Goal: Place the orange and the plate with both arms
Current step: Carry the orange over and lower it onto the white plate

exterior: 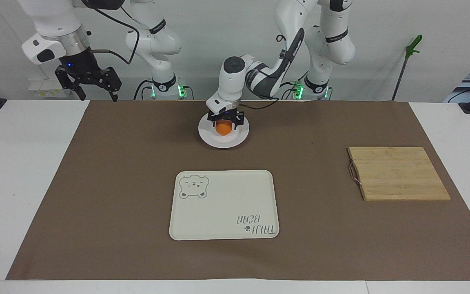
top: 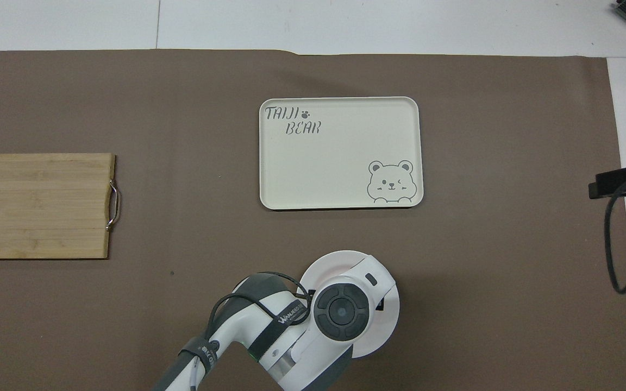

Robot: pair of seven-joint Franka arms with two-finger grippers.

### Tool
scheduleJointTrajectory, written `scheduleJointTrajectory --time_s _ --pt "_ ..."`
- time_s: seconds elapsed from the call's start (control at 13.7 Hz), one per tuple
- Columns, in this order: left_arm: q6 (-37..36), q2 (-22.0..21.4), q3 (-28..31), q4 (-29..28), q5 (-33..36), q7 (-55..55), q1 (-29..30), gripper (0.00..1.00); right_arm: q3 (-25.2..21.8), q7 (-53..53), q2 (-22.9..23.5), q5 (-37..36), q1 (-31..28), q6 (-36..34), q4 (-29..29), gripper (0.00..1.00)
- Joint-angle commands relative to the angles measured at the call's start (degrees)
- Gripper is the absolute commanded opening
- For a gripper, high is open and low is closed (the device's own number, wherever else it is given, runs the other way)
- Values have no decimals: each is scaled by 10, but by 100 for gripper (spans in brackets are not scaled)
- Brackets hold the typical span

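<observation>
The white plate (exterior: 229,141) lies on the brown mat near the robots, nearer to them than the cream tray. The left gripper (exterior: 223,124) is open just above the orange (exterior: 223,128), which is at the middle of the plate; I cannot tell whether the orange touches the plate. In the overhead view the left arm's wrist covers the orange and most of the plate (top: 330,265). The right gripper (exterior: 93,89) hangs open and empty in the air over the right arm's end of the table, and that arm waits.
A cream rectangular tray (exterior: 218,212) with a bear drawing lies farther from the robots than the plate. A wooden cutting board (exterior: 398,173) with a metal handle lies toward the left arm's end of the table.
</observation>
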Motion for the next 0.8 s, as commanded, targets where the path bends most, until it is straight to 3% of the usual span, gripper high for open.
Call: scheduleJointTrajectory --time_s 0.0,0.36,0.73 --pt "-44 -27 8 16 -10 7 11 100 1 0 -12 10 -5 -5 -11 100" --pt "-96 -82 16 39 44 10 75 100 4 -4 -12 9 -2 -8 -11 100" --pt "-154 -134 17 28 73 169 192 100 2 1 -12 22 -5 7 -32 100"
